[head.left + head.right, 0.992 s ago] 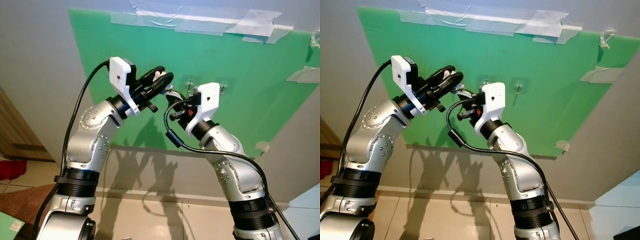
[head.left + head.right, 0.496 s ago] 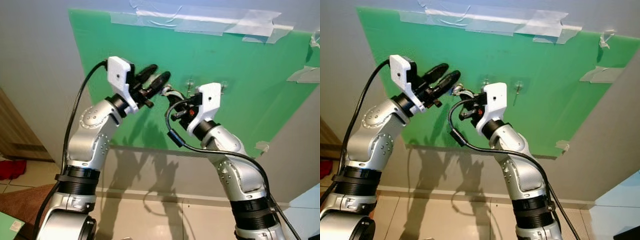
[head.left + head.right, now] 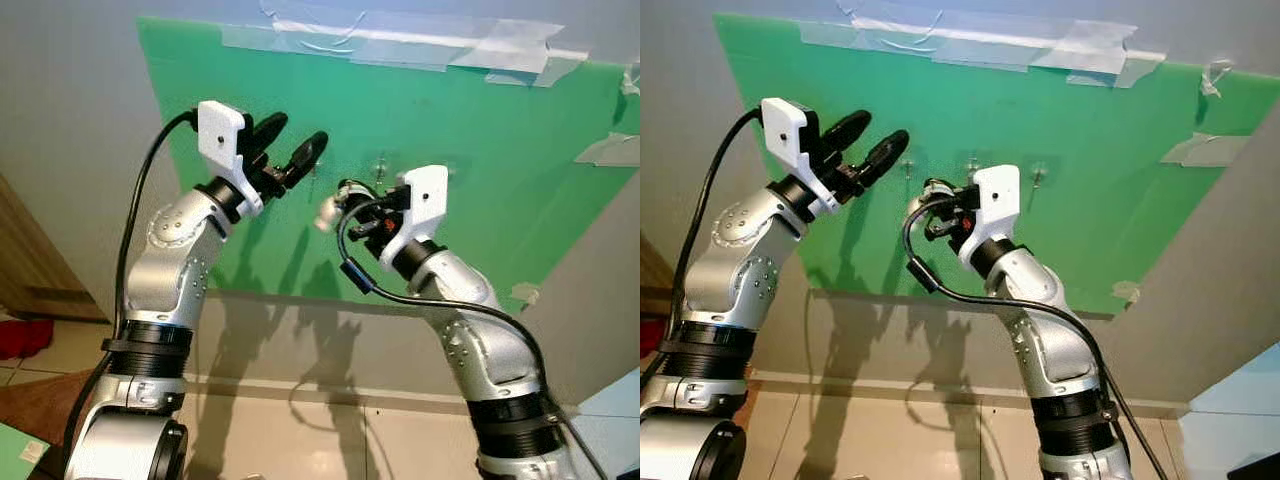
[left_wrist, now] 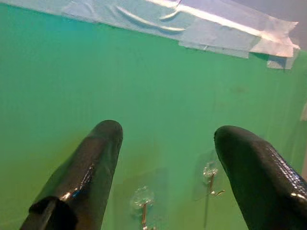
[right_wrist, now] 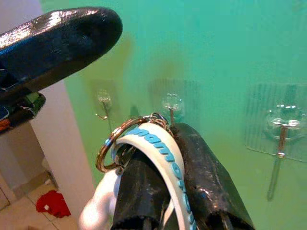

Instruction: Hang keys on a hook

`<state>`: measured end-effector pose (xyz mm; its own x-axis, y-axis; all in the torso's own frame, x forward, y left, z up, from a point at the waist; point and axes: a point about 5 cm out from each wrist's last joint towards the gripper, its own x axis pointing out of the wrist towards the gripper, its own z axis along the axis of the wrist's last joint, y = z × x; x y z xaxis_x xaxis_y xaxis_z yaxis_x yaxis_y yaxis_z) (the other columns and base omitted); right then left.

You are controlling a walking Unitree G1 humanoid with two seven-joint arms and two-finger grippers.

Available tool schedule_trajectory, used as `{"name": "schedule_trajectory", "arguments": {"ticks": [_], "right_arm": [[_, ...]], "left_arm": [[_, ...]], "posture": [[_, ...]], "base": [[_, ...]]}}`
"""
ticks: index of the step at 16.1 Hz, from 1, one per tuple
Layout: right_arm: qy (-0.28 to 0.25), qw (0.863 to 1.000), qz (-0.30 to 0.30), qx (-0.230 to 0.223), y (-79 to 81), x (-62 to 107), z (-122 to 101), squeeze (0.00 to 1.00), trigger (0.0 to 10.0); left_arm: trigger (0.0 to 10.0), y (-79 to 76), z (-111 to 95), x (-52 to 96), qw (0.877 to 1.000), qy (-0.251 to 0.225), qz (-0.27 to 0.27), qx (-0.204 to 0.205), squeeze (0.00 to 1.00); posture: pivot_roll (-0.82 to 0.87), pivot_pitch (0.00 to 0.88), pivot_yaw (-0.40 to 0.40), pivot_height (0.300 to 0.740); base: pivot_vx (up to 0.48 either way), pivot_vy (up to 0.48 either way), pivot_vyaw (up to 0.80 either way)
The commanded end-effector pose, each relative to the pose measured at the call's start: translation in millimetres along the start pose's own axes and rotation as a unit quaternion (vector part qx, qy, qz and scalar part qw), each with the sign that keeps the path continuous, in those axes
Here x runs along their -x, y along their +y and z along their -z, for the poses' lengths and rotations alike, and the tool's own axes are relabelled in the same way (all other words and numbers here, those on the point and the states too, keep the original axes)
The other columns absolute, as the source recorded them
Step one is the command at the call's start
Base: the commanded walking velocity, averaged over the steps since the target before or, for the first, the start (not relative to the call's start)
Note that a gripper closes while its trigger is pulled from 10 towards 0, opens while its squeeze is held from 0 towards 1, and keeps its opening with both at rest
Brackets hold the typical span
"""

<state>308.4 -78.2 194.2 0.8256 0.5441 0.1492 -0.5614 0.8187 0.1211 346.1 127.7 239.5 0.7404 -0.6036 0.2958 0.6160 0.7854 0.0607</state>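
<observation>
A key ring [image 5: 125, 132] with a white strap [image 5: 160, 146] lettered in blue is pinched in my right gripper [image 3: 936, 205], which is shut on it just in front of the green board [image 3: 480, 150]. The strap's white end [image 3: 325, 211] dangles below the fingers. Three clear stick-on hooks [image 3: 908, 165] [image 3: 973, 165] [image 3: 1037, 175] sit in a row on the board right behind the keys; the middle hook [image 5: 171, 103] is closest to the ring. My left gripper [image 3: 293, 135] is open and holds nothing, raised to the left of the keys and apart from them.
Clear tape [image 3: 400, 40] holds the board's top edge to the grey wall. Below are a tiled floor, a red object [image 3: 25, 335] at the far left and a wooden panel [image 3: 30, 270] beside it. My right arm's black cable [image 3: 930, 285] loops under the keys.
My left gripper opened, let go of the keys and drew back to the left. The right gripper keeps the keys alone, and the white strap end now hangs free.
</observation>
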Motion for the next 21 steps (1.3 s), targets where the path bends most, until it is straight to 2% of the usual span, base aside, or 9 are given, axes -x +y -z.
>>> {"name": "schedule_trajectory", "arguments": {"ticks": [1,4,5,9,10,11,12,13,21], "right_arm": [[-0.015,1.0,-0.01,0.019,0.2,-3.5,-8.9,0.0,0.0],[0.003,0.981,-0.091,0.171,6.4,-12.7,-10.8,0.0,0.0],[0.019,0.963,-0.134,0.234,10.9,-13.9,-7.5,0.0,0.0],[0.05,0.894,-0.221,0.386,8.5,-15.7,0.4,0.0,0.0],[0.052,0.866,-0.244,0.434,6.6,-16.5,2.8,0.0,0.0],[0.049,0.843,-0.258,0.469,5.5,-17.4,4.1,0.0,0.0],[0.048,0.835,-0.264,0.48,4.4,-18.2,4.9,0.0,0.0],[0.045,0.825,-0.268,0.495,2.4,-20.3,5.1,0.0,0.0],[0.009,0.825,-0.247,0.508,-7.8,-24.4,6.9,0.0,0.0]], "left_arm": [[10.0,-1.8,-0.8,-3.0,1.0,0.004,0.005,-0.008,1.0],[10.0,-11.9,5.9,-5.3,0.999,0.022,0.024,-0.015,1.0],[10.0,-13.7,7.4,-5.6,0.999,0.027,0.027,-0.021,0.57],[10.0,-16.0,8.0,-6.8,0.999,0.027,0.025,-0.024,0.56],[10.0,-16.3,8.3,-6.2,0.999,0.027,0.025,-0.023,0.56],[10.0,-16.7,8.4,-5.7,0.999,0.027,0.026,-0.022,0.39],[10.0,-17.2,7.9,-5.7,0.999,0.027,0.028,-0.019,0.0],[10.0,-14.9,5.6,-5.6,0.999,0.024,0.018,-0.016,0.0],[10.0,32.6,24.0,46.6,0.979,0.1,-0.175,-0.044,0.0]], "posture": [[-0.08,0.003,0.006,0.74],[-0.08,0.004,0.004,0.74],[-0.08,0.004,0.003,0.74],[-0.08,0.005,-0.012,0.74],[-0.08,0.006,-0.013,0.74],[-0.08,0.007,-0.015,0.74],[-0.08,0.006,-0.016,0.74],[-0.07,0.007,-0.017,0.74],[-0.02,0.01,-0.019,0.74]], "base": [[0.0,0.0,0.0],[0.0,0.0,0.0],[0.0,0.0,0.0],[0.0,0.0,0.0],[0.0,0.0,0.0],[0.0,0.0,0.0],[0.0,0.0,0.0],[0.0,0.0,0.0],[0.0,0.0,0.0]]}}
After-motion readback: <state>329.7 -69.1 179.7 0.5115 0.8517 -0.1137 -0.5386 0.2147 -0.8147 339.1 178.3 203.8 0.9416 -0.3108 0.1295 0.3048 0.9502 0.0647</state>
